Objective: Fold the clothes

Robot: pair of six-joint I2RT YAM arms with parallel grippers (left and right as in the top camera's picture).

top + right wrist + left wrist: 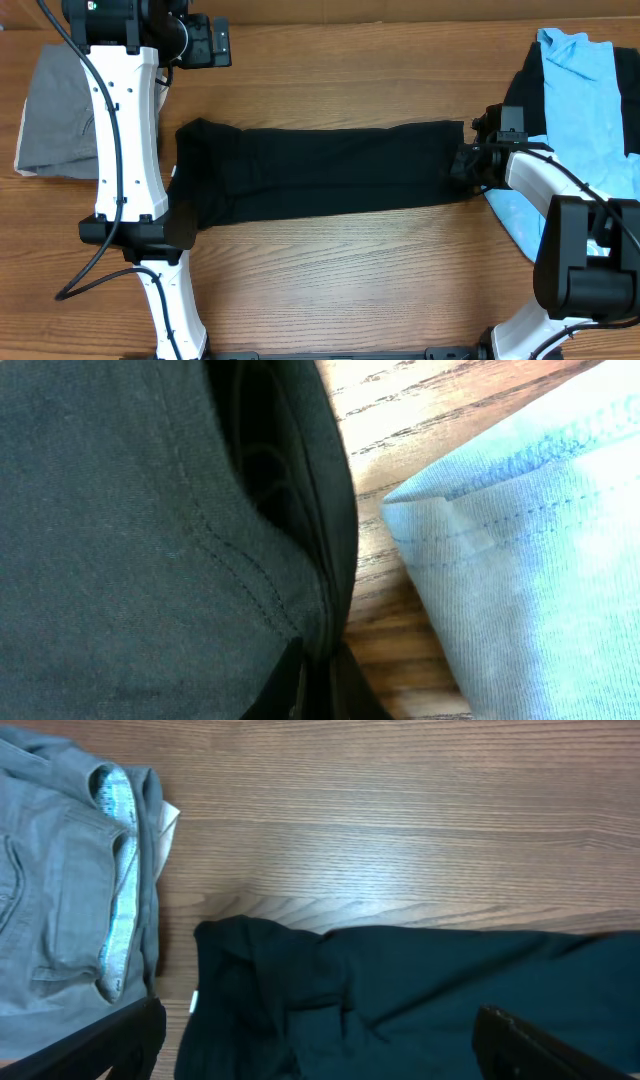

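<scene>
Overhead, the garment (pixel 320 170) runs left-right; right gripper (pixel 465 163) pinches its right end, left gripper (pixel 320 1030) hangs open beyond the left end.

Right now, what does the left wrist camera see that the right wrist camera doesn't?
Only the left wrist view shows the gray trousers, with their pale waistband lining exposed. Only the right wrist view shows the light blue shirt and its stitched hem. Both show the black garment lying on the wooden table.
</scene>
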